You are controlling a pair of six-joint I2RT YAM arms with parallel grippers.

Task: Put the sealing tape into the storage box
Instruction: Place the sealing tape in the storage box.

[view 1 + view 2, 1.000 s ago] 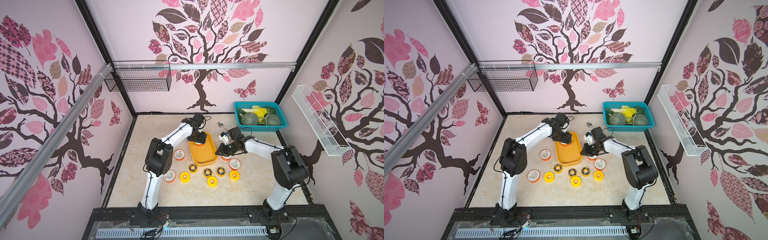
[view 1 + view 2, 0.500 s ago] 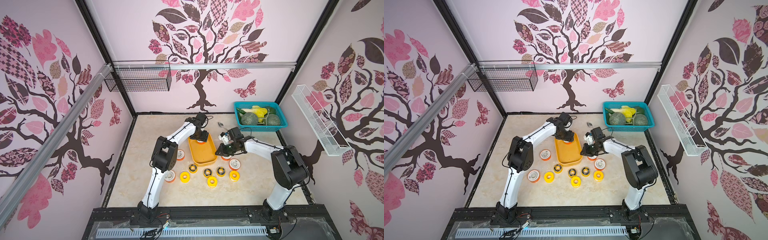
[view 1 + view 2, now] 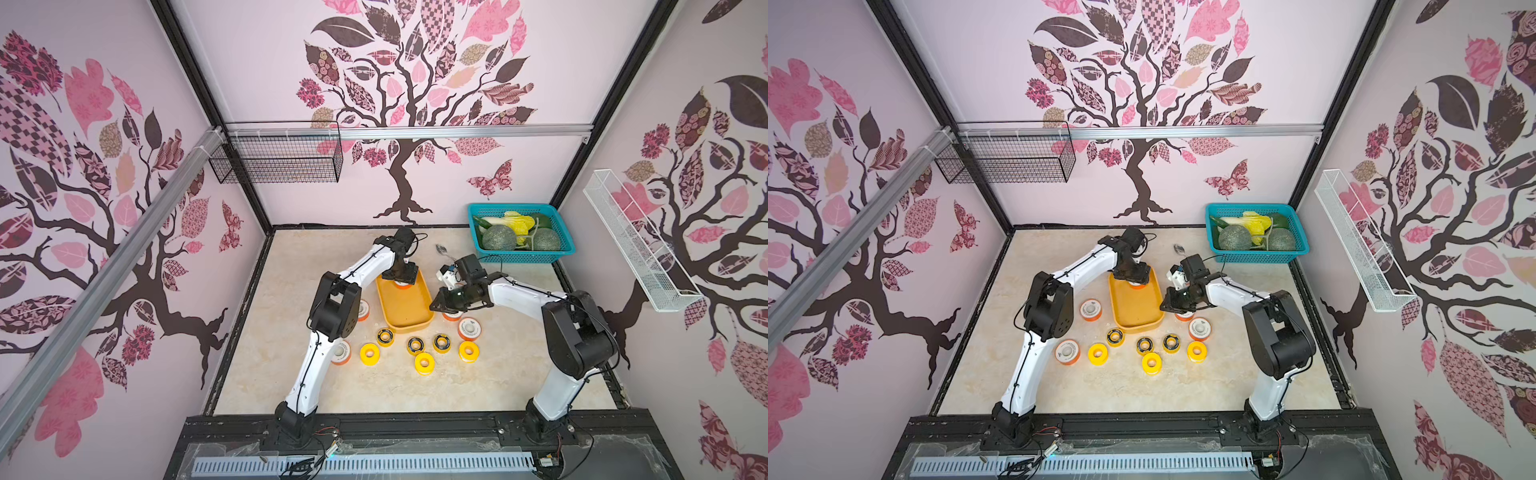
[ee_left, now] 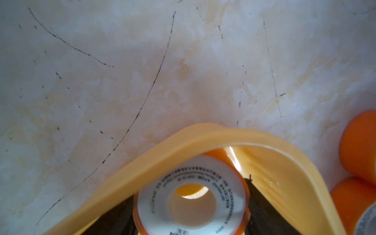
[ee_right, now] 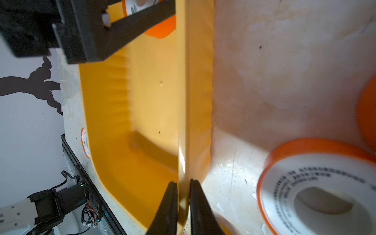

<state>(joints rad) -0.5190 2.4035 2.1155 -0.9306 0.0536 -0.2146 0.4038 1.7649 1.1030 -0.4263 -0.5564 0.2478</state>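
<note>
Left wrist view shows our left jaws gripping an orange roll (image 4: 227,193) inside the box (image 4: 203,134), at its upper end in both top views. Our left elbow (image 3: 334,305) has swung inward and the jaws have shifted right and down, so release seems next. Right jaws pinch the box rim. Other rolls (image 3: 424,362) dot the scratched marble tabletop (image 3: 374,395) between tree-patterned walls (image 3: 415,62).

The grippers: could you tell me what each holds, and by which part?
The left gripper clamps an orange roll by its curved sides, inside the storage box; the right gripper pinches the box's side wall.
</note>
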